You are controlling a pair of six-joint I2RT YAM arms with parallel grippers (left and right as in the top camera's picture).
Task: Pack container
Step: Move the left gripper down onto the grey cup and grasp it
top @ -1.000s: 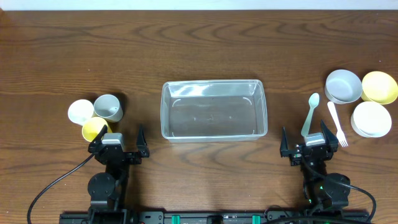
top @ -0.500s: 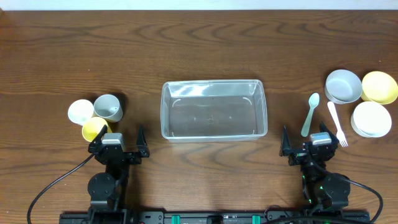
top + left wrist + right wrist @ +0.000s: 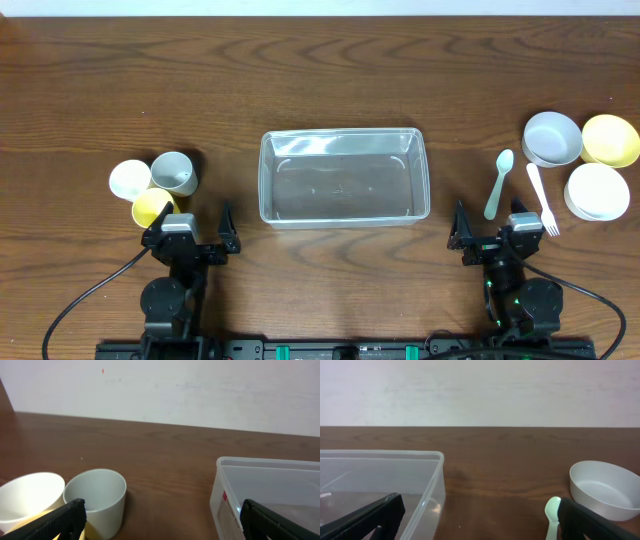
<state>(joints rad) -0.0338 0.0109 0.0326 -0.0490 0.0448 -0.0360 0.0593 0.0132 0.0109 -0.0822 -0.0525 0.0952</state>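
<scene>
The clear plastic container point(image 3: 343, 177) stands empty at the table's middle; its corner shows in the left wrist view point(image 3: 265, 495) and in the right wrist view point(image 3: 380, 485). My left gripper point(image 3: 190, 232) is open and empty at the front left, just in front of a grey cup point(image 3: 175, 173), a white cup point(image 3: 129, 179) and a yellow cup point(image 3: 152, 207). My right gripper point(image 3: 492, 235) is open and empty at the front right, just in front of a pale green spoon point(image 3: 499, 183) and a white fork point(image 3: 542, 199).
A grey bowl point(image 3: 552, 138), a yellow bowl point(image 3: 611, 139) and a white bowl point(image 3: 597, 191) sit at the right edge. The grey bowl also shows in the right wrist view point(image 3: 602, 490). A white wall stands behind the table.
The right gripper has turned slightly. The left arm and all objects have not moved.
</scene>
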